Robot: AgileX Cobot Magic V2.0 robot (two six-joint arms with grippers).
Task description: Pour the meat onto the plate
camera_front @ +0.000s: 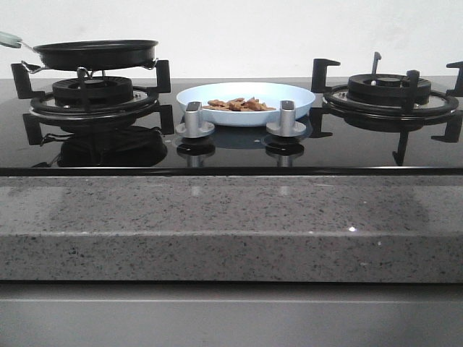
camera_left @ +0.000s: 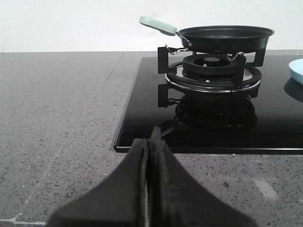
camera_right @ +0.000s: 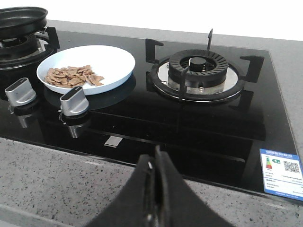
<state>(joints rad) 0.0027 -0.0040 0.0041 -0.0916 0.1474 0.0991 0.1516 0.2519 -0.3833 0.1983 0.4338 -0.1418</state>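
Front view: you see the plate (camera_front: 298, 102) on the black glass cooktop (camera_front: 231, 148), between the two burners and just behind the two silver knobs (camera_front: 194, 119).
Meat: your meat (camera_front: 239, 105) lies in a low heap inside the plate, toward its left half.
Pan: the black frying pan (camera_front: 96, 53) sits on the left burner grate (camera_front: 90, 94), its pale-green handle (camera_left: 157, 25) pointing away from the plate.
Left gripper (camera_left: 149, 142): your jaws are pressed together with nothing between them, over the grey stone counter (camera_left: 57, 118), well apart from the plate.
Right gripper (camera_right: 156, 163): your jaws are closed flat on each other, holding nothing, at the cooktop's front edge; the plate and meat lie well clear of them, off toward the pan side.
Right burner (camera_right: 198, 75): bare, near the plate.
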